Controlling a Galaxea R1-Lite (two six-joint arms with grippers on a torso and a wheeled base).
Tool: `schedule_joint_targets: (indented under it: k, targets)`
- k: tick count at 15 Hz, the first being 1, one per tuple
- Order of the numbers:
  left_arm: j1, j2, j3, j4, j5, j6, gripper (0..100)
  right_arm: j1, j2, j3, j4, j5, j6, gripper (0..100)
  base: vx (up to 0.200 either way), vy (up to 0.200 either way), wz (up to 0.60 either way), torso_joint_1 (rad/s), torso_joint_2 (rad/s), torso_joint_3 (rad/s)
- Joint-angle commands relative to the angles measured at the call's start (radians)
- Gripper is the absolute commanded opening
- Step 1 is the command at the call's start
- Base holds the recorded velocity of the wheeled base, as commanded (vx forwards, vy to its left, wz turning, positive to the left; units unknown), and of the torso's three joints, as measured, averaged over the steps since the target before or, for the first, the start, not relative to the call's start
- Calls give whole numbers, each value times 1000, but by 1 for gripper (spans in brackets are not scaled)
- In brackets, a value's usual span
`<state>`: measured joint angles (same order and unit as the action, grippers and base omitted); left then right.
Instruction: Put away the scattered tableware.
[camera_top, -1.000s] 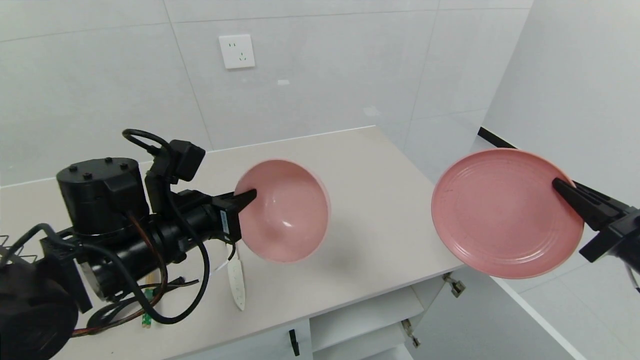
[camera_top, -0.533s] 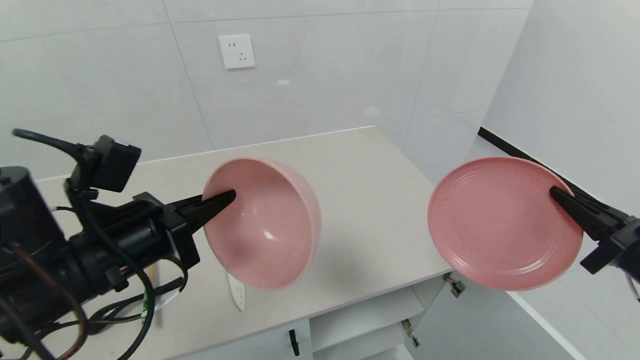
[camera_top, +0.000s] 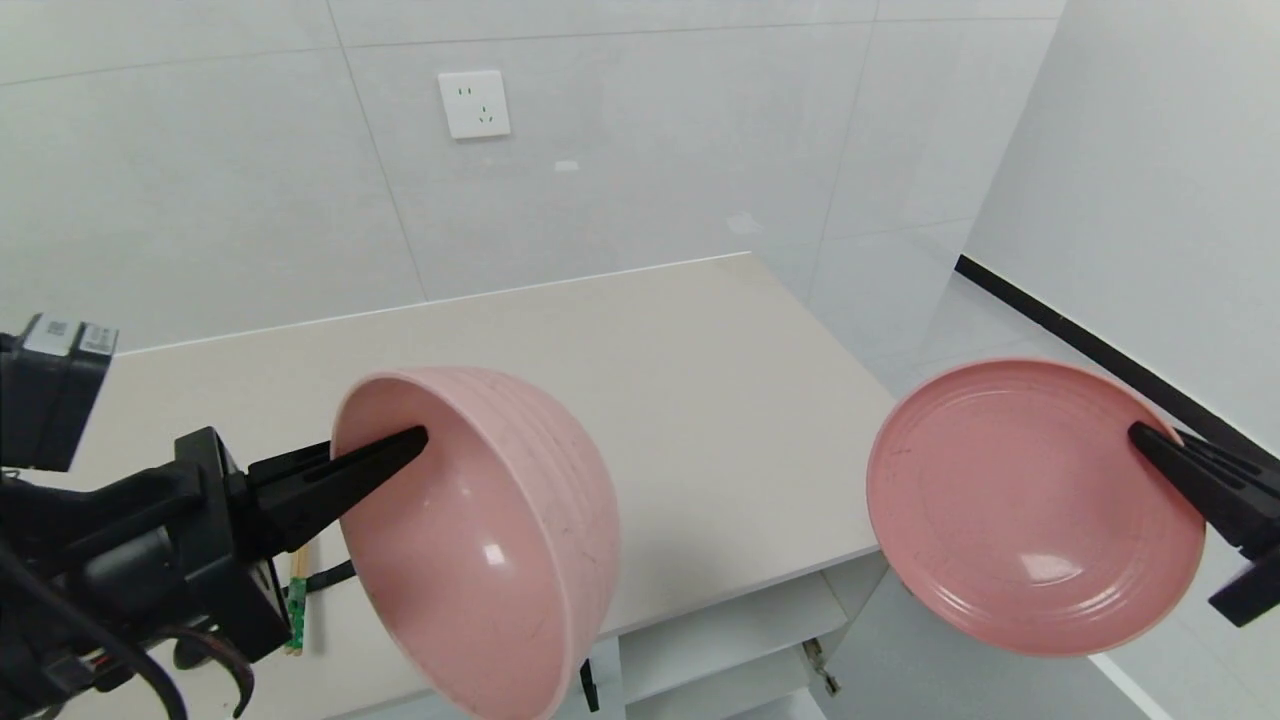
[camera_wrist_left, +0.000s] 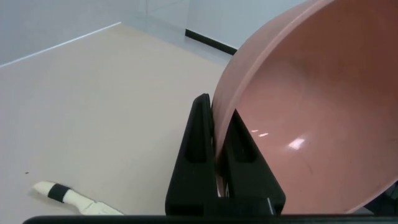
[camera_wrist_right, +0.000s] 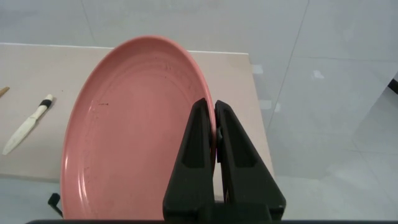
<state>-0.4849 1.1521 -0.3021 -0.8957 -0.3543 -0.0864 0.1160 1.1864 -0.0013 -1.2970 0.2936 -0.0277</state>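
My left gripper is shut on the rim of a pink bowl, which hangs tilted on its side above the counter's front edge. From the left wrist, the bowl rises from the closed left gripper. Off the counter's right end, my right gripper is shut on the rim of a pink plate, held tilted in the air. In the right wrist view the plate stands on edge in the right gripper. A white knife lies on the counter.
The beige counter runs back to a tiled wall with an outlet. Chopsticks lie near the front left. Open cabinet shelves sit under the counter's front right corner. Floor lies to the right.
The left arm has drawn back and up, bringing the bowl nearer and to the left. The plate has moved slightly with the right gripper.
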Motion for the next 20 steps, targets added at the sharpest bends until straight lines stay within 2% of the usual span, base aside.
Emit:
schedule_joint_targets:
  k: [1, 2, 5, 6, 8, 9, 10, 11, 12, 13, 14, 15, 17, 19, 20]
  targets:
    - [6, -29, 5, 1, -11, -3, 0, 1, -53, 1, 7, -5, 3, 0, 0, 0, 0, 0, 0, 0]
    - [-6, -31, -2, -8, -22, -6, 0, 2, -67, 1, 7, -5, 6, 0, 0, 0, 0, 0, 0, 0]
    - [6, -9, -43, 43, -51, -3, 0, 24, -51, -2, 5, -4, 3, 0, 0, 0, 0, 0, 0, 0]
    - [20, 15, -45, 32, -66, 23, 0, 28, -36, -3, 4, -4, 15, 0, 0, 0, 0, 0, 0, 0]
    - [80, 43, -46, 26, -54, 97, 0, 27, -11, 1, 7, -4, 25, 0, 0, 0, 0, 0, 0, 0]
    - [85, 55, -45, 38, -49, 94, 0, 25, 4, 1, 4, -2, 18, 0, 0, 0, 0, 0, 0, 0]
    - [75, 77, -43, 49, 0, 100, 0, 25, 7, 1, 4, -2, 15, 0, 0, 0, 0, 0, 0, 0]
    - [54, 103, -45, 52, 107, 116, 0, 25, 9, 1, 5, -2, 15, 0, 0, 0, 0, 0, 0, 0]
    - [-93, 133, -52, 32, 443, 151, 0, 27, 7, 1, 10, -4, 20, 0, 0, 0, 0, 0, 0, 0]
    - [-119, 135, -55, 26, 488, 151, 0, 27, 7, 1, 13, -2, 22, 0, 0, 0, 0, 0, 0, 0]
    - [-222, 144, -61, -11, 583, 163, 0, 27, 7, 1, 25, -2, 18, 0, 0, 0, 0, 0, 0, 0]
    - [-224, 162, -77, -11, 640, 189, 0, 28, 13, 1, 22, -2, 15, 0, 0, 0, 0, 0, 0, 0]
    - [-204, 198, -68, -20, 778, 181, 0, 31, 12, 0, 7, -1, 14, 0, 0, 0, 0, 0, 0, 0]
    - [-202, 199, -5, -61, 762, 155, 0, 44, 13, -6, 5, -1, 8, 0, 0, 0, 0, 0, 0, 0]
    - [-201, 199, 47, -155, 752, 149, 0, 59, 12, -17, 4, -1, 8, 0, 0, 0, 0, 0, 0, 0]
